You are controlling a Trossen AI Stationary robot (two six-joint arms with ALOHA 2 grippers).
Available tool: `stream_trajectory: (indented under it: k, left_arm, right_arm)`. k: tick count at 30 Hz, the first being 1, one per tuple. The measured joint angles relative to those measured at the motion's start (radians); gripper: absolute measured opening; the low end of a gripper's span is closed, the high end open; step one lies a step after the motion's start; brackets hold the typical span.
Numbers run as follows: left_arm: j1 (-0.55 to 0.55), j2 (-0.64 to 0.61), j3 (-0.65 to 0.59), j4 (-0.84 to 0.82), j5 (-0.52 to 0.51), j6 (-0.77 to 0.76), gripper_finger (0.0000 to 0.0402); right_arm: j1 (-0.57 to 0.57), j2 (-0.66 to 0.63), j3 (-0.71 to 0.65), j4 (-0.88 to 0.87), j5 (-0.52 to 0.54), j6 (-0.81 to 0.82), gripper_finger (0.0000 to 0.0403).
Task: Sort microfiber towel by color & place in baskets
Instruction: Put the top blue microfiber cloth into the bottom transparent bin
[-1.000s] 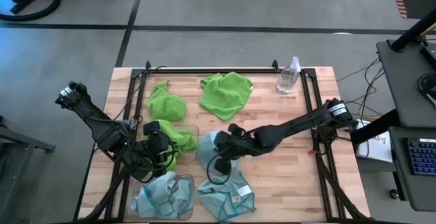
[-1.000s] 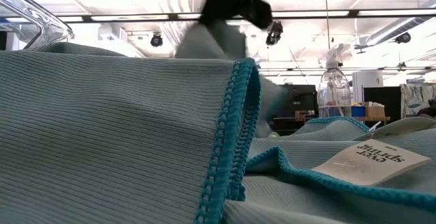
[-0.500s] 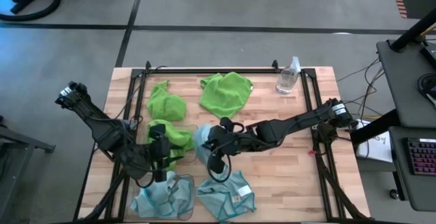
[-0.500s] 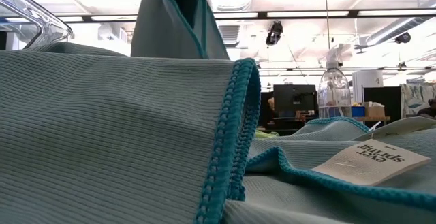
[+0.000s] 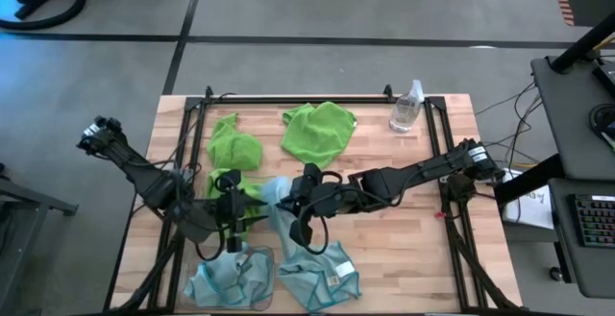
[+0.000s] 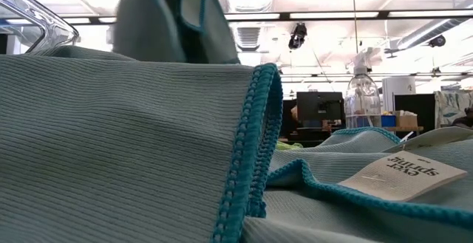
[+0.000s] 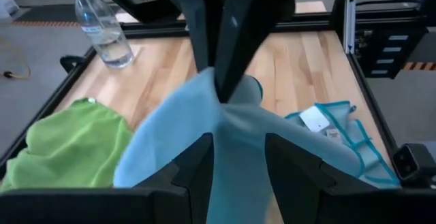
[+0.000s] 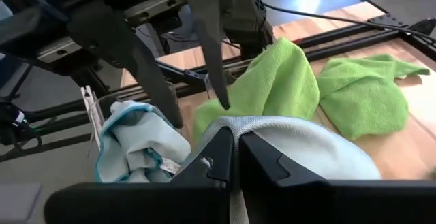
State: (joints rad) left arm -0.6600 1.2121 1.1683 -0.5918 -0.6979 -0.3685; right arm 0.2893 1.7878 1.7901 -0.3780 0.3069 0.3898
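Note:
My right gripper (image 5: 291,201) is shut on a pale blue towel (image 5: 281,222) that hangs over the table's near middle, beside the two clear baskets. My left gripper (image 5: 233,220) is open, its fingers pointing at the hanging cloth (image 7: 231,149). The farther basket (image 5: 272,182) holds a green towel (image 5: 248,191); the nearer basket (image 5: 271,255) holds a blue one (image 5: 226,278). A blue towel with a white tag (image 5: 322,273) lies flat on the table. Two green towels (image 5: 233,143) (image 5: 319,129) lie toward the far edge. My right gripper pinches a bunched-up part of the pale blue towel (image 7: 223,96) between its two fingers, coming from above and from the table's right. The cloth hangs slack below the fingers (image 7: 218,40), spreading wider toward its lower end. My left gripper: I cannot tell whether its fingers touch the cloth.
A clear spray bottle (image 5: 407,107) stands at the far right corner. Black frame rails (image 5: 434,143) run along the table's sides. Bare wood (image 5: 404,249) lies on the near right. In the low view the tagged towel (image 6: 403,173) fills the foreground.
My right gripper has lifted the pale blue towel and moved it slightly toward the table's left, and the cloth now hangs free below it. My left gripper has shifted slightly toward the hanging towel.

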Motion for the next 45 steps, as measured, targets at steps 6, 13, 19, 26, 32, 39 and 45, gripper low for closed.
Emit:
stream_trajectory:
  k: [6,13,19,26,32,39,45]
  left_arm:
    - [0.011,0.0,0.0,0.021,0.001,0.02,0.0118]
    - [0.02,0.0,0.0,0.024,0.001,0.02,0.0118]
    - [0.031,0.0,0.0,0.024,0.001,0.02,0.0118]
    - [0.051,0.0,0.0,0.034,0.003,0.02,0.0118]
    - [0.066,0.0,0.0,0.035,0.003,0.037,0.0118]
    - [0.067,0.0,0.0,0.035,0.031,0.098,0.0097]
    - [0.067,0.0,0.0,0.035,0.093,0.097,0.0011]
  right_arm:
    - [0.0,0.0,0.001,0.008,0.0,-0.002,0.0012]
    - [0.0,0.0,0.001,0.068,-0.001,-0.032,0.0012]
    - [0.0,0.0,0.001,0.108,-0.001,-0.05,0.0012]
    - [0.0,0.0,0.001,0.125,-0.069,-0.051,0.0012]
    - [0.0,0.0,0.001,0.126,-0.071,-0.05,0.0012]
    - [0.0,0.0,0.001,0.123,-0.072,-0.05,0.0012]
    - [0.0,0.0,0.001,0.12,-0.072,-0.05,0.0012]
